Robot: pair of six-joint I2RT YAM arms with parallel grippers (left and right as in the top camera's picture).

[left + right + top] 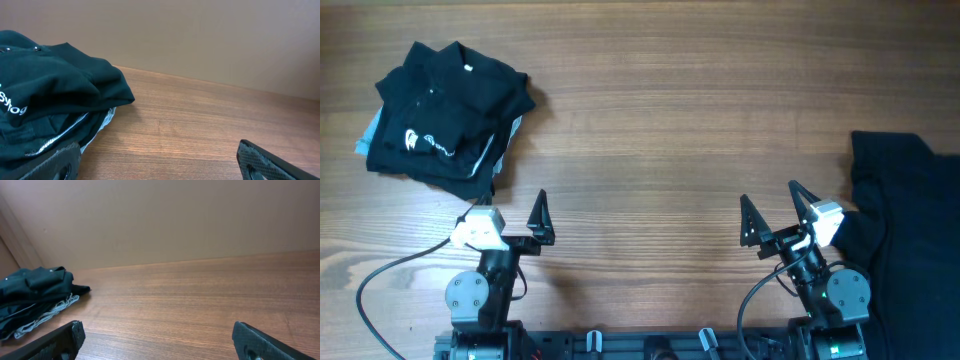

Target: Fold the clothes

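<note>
1. The loose black garment [905, 230] is the piece I judge needs folding next. It lies crumpled at the right edge of the table [670, 130] and runs out of the overhead view, so I cannot see its full outline.
2. What shows of it stretches from the far side of the table toward the near side, so its long axis seems to run roughly along that right edge.
3. The right gripper [777, 212] is just beside it, with the cloth on its outer, right-hand side. Its jaws are spread wide and hold nothing. The right wrist camera looks past the garment at bare wood, so that arm must swing right to face it.
4. The folded stack [450, 110] of black clothes with a white logo sits at the far left corner, apparently finished.
5. The left gripper [505, 218] hovers near that stack, jaws spread wide and empty, well apart from the loose garment.
6. My judgement: the right arm is nearer and should drag the garment toward the centre.
</note>
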